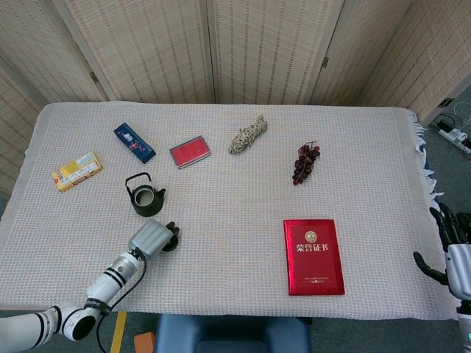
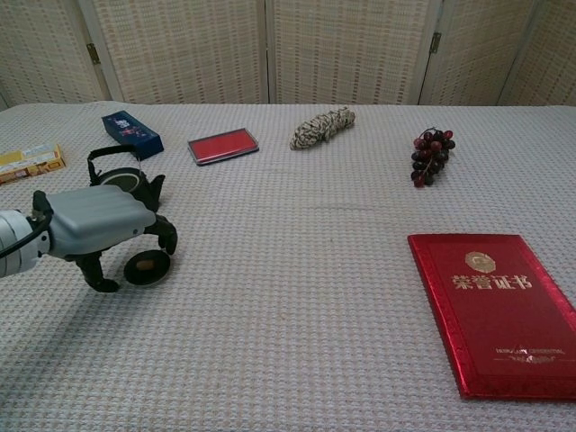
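My left hand (image 1: 151, 237) (image 2: 94, 225) hovers low over the cloth, just in front of a small dark teapot (image 1: 145, 198) (image 2: 121, 184) that stands without its lid. The teapot's lid (image 2: 147, 267) (image 1: 170, 242) lies flat on the cloth. The thumb is to its left and the fingers (image 2: 166, 236) curl down at its far right edge. I cannot see any of them pressing on it. My right hand (image 1: 450, 254) hangs off the table's right edge with its fingers spread, holding nothing; the chest view does not show it.
A red certificate booklet (image 1: 314, 257) (image 2: 499, 306) lies front right. Along the back are dark grapes (image 1: 305, 162), a rope bundle (image 1: 247, 134), a red flat case (image 1: 190, 151), a blue box (image 1: 134, 142) and a yellow packet (image 1: 76, 170).
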`<state>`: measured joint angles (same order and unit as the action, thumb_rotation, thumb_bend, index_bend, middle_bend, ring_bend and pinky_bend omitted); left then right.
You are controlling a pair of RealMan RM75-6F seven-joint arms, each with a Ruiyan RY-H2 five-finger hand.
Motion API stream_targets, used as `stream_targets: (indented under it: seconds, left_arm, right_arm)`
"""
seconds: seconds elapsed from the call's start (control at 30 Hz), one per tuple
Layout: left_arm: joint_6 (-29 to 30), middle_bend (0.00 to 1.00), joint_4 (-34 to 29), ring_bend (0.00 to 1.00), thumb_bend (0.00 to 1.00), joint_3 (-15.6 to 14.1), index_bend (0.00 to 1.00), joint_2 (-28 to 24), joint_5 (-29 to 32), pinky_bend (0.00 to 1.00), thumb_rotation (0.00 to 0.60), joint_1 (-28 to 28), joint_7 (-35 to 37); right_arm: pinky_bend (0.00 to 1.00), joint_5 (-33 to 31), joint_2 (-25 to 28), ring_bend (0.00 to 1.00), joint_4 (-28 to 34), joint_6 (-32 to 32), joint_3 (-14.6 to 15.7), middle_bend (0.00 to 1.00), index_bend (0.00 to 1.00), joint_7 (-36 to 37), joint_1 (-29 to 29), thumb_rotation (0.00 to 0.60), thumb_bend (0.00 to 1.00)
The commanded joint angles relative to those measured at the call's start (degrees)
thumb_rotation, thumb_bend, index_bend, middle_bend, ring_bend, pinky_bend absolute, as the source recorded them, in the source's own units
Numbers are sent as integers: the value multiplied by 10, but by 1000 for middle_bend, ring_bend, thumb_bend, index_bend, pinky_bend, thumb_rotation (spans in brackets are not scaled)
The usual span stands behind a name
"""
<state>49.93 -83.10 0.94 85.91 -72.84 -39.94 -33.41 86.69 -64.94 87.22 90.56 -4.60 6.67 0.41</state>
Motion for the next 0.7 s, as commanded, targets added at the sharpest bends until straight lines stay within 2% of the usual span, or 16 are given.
stream_targets:
  seconds: [0.03, 0.47, 0.7]
  left_arm:
    - [3, 296, 4, 794, 166, -3, 320, 3, -7, 719, 600, 0, 6]
    - [29, 466, 35, 846, 168, -12, 493, 14, -52, 719, 600, 5, 58]
    - [42, 475, 6, 849, 169, 0, 502, -19, -55, 719, 600, 8, 93]
  right_arm:
    - [54, 0, 0, 231, 0, 0, 0, 63, 0, 1, 0, 600, 304]
    - [55, 0, 1, 230, 1, 2, 1, 64, 0, 3, -4, 600, 304]
    - [55, 2, 1, 228, 2, 1, 0, 64, 0, 1, -2, 600, 305]
